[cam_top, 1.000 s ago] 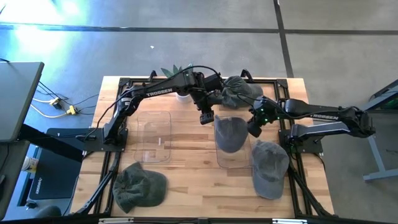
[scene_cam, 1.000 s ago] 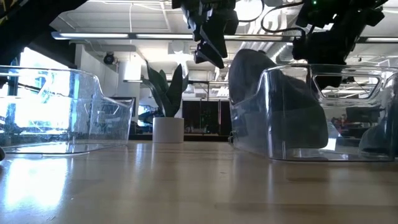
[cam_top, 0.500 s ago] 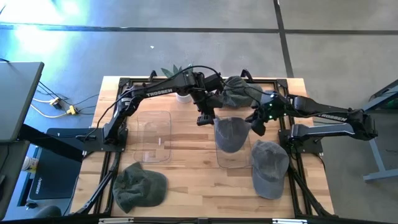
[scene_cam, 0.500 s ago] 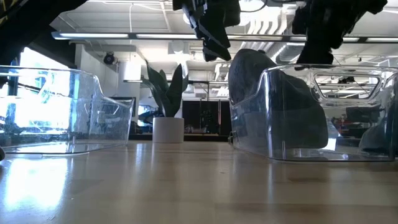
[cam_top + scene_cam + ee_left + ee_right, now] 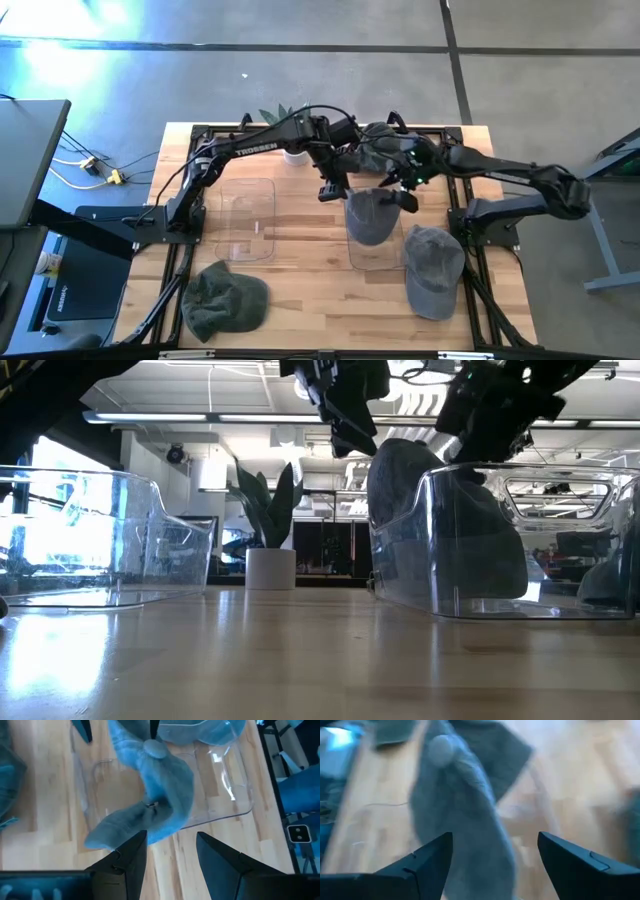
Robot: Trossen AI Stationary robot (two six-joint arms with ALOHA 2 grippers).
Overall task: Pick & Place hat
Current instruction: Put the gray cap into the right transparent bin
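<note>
Right pincer (image 5: pixel 403 187) reopened, hat (image 5: pixel 368 214) inside bin (image 5: pixel 392 262)

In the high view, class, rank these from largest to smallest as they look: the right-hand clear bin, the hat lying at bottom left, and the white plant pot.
1. Clear bin
2. Hat, about as big as the bin's outline
3. Plant pot, partly hidden by the left arm, by far the smallest
</note>
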